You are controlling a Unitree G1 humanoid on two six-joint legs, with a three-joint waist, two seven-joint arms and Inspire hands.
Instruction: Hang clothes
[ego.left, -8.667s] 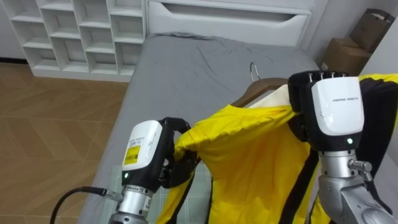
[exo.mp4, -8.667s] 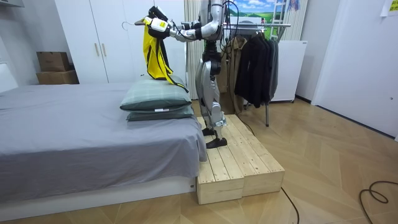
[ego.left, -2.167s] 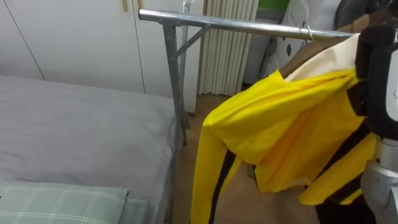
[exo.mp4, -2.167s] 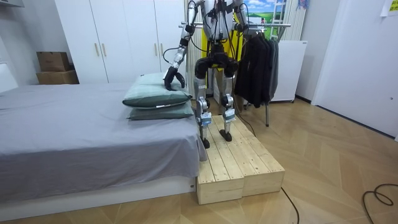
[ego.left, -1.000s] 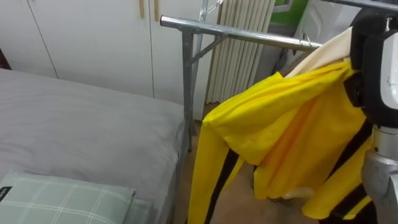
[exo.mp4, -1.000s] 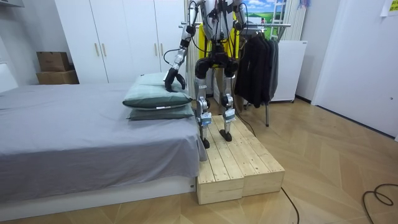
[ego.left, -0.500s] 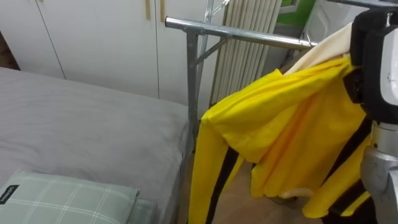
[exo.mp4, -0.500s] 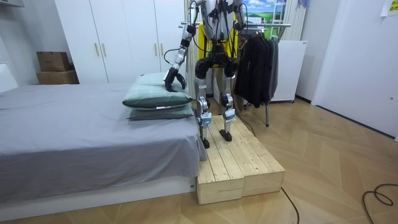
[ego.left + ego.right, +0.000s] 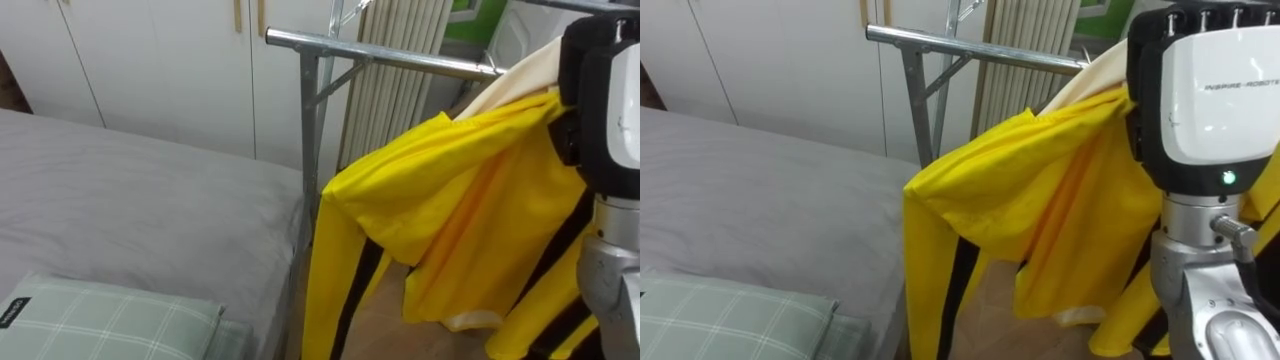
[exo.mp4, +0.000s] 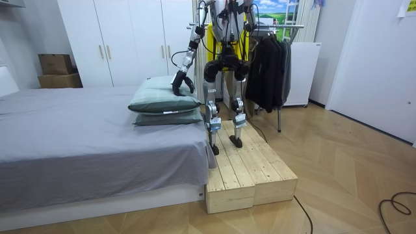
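The robot stands on a wooden step [image 10: 250,169], facing the metal rail [image 9: 390,55] of a clothes rack. Low down and to the left of the rail lies a green checked pillow [image 9: 110,320] on a grey bed [image 9: 130,200]. The left hand [image 10: 182,81] hangs over that pillow, loose and holding nothing.

The right hand [image 9: 1200,90] is up high, just under the rail, with its white back to the camera. It is pressed against the top of the yellow jacket [image 9: 450,200], but I cannot tell if it grips it. The jacket has black stripes, and one sleeve hangs straight down below the rail. I cannot tell if the jacket is hooked on the rail.

Dark clothes [image 10: 266,65] hang on the rail further right. A white wardrobe [image 9: 150,60] stands behind the rail.
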